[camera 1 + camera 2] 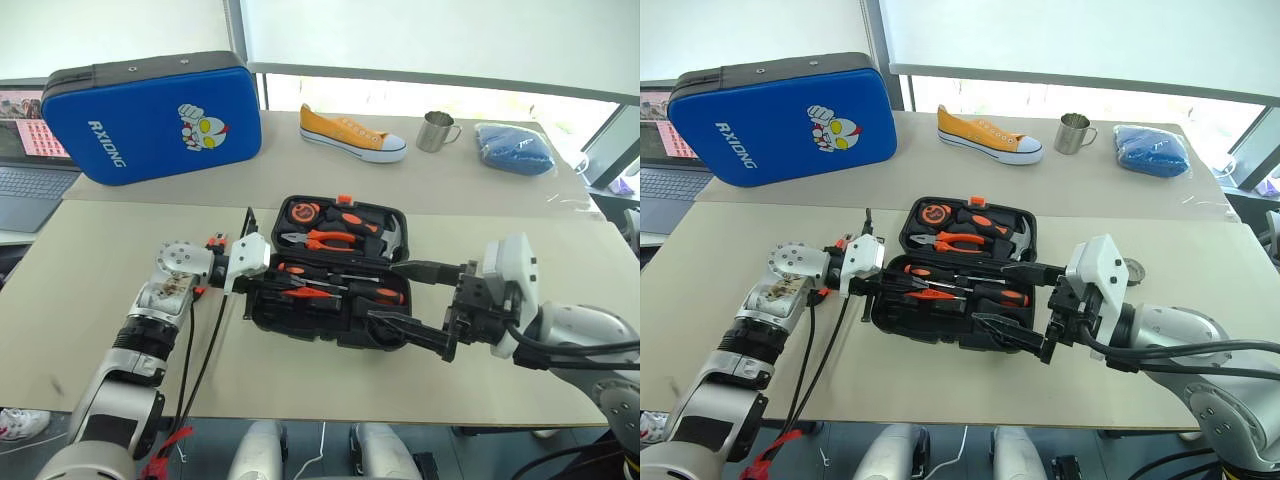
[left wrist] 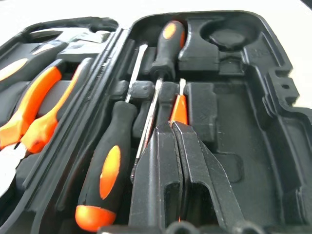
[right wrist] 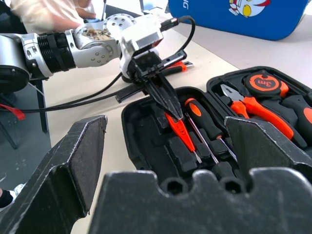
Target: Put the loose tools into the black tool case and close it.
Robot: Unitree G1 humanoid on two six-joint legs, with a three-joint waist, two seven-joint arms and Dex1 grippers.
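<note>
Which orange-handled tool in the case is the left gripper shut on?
The slim orange tester pen, pinched by the left gripper. The two screwdrivers beside it lie untouched in their recesses.

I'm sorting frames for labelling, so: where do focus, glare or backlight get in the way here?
Left wrist view: the near screwdriver handle and the pliers look soft; the table beyond the case is washed out white. Right wrist view: the right gripper looms large and dark in front. Head views: bright windows behind, the case evenly lit.
</note>
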